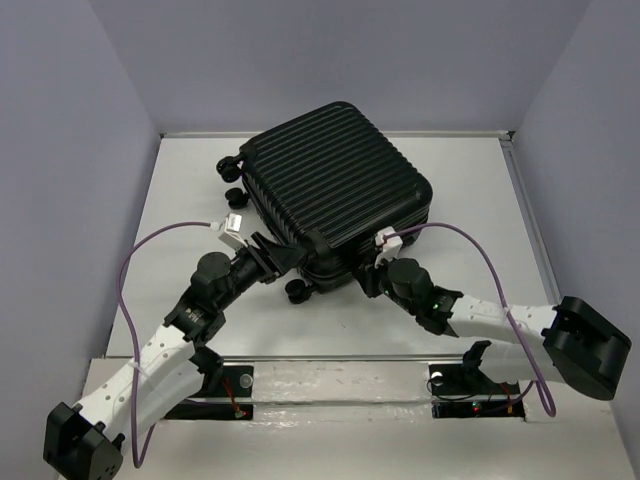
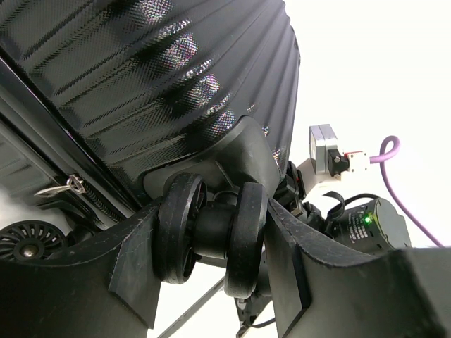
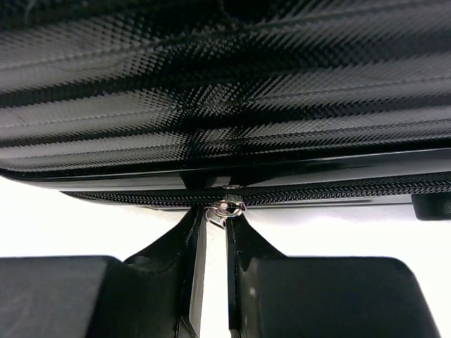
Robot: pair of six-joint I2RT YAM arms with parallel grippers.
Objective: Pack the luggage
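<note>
While the luggage (image 1: 335, 180) lies shell-up, left tool (image 2: 211, 211) clamped around 1 twin caster (image 2: 180, 227), right tool (image 3: 215, 220) narrowed, pinching zipper pull (image 3: 224, 207).

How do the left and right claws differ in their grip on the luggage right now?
The left claw stands wide, clamping a twin caster wheel; the right claw is nearly closed, pinching the small metal zipper pull. Left grips a corner, right the zipper seam. Both hold the luggage on its near side.
</note>
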